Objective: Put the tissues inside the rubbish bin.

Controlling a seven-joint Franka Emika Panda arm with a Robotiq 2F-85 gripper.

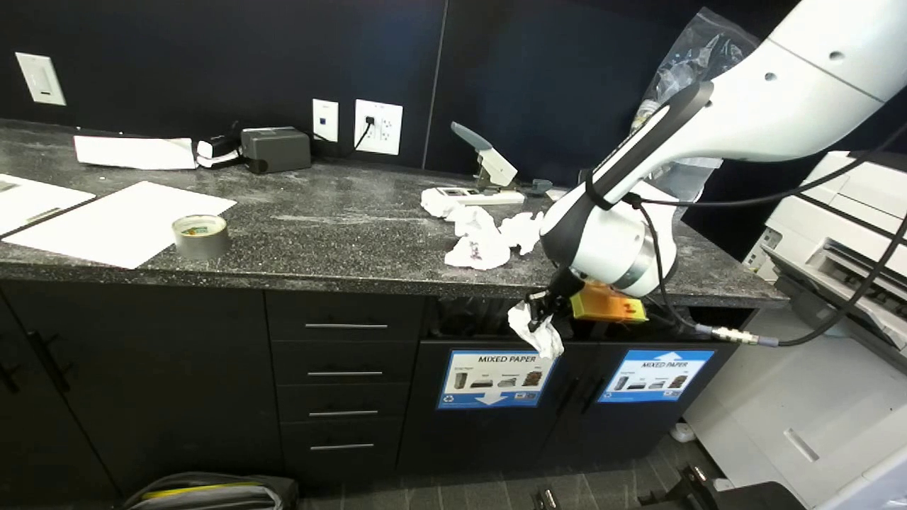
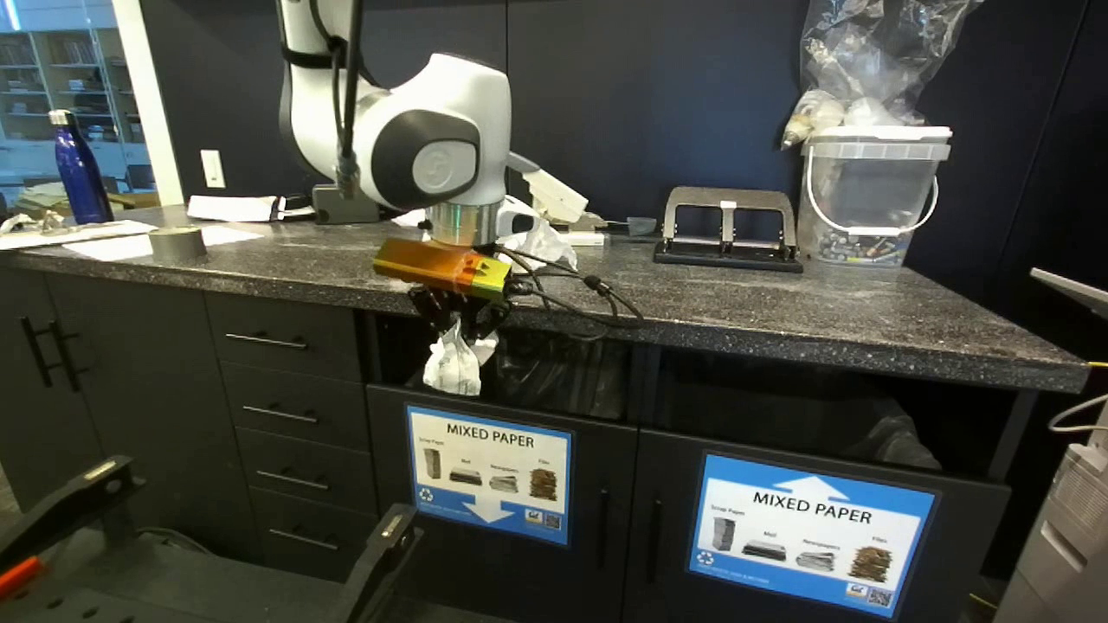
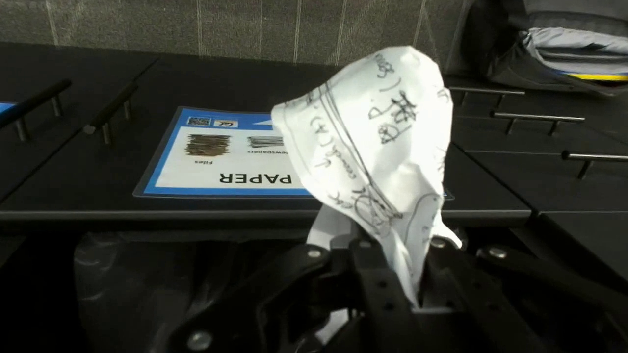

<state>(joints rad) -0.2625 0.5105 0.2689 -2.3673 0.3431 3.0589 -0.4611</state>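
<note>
A speckled countertop point(image 2: 866, 298) runs along a dark wall point(image 2: 606, 112). One crumpled tissue point(image 2: 454, 363) hangs pinched in my nearly closed pincer point(image 3: 400, 247) at the mouth point(image 2: 567, 372) of the left rubbish bin point(image 2: 597, 446). More tissues point(image 1: 485, 251) lie on the countertop, well right of a tape roll point(image 1: 202, 245).

A black cabinet door point(image 2: 511, 571) carries a down-arrow sign point(image 2: 490, 472) headed "MIXED PAPER"; the neighbouring door point(image 2: 961, 519) carries an up-arrow sign point(image 2: 812, 535) headed likewise. Both bear a recycling symbol point(image 2: 705, 558) and the captions "Scrap Paper", "Mail", "Newspapers" and "Files". Handwriting on the crumpled paper wad point(image 3: 378, 142) is mostly illegible.
</note>
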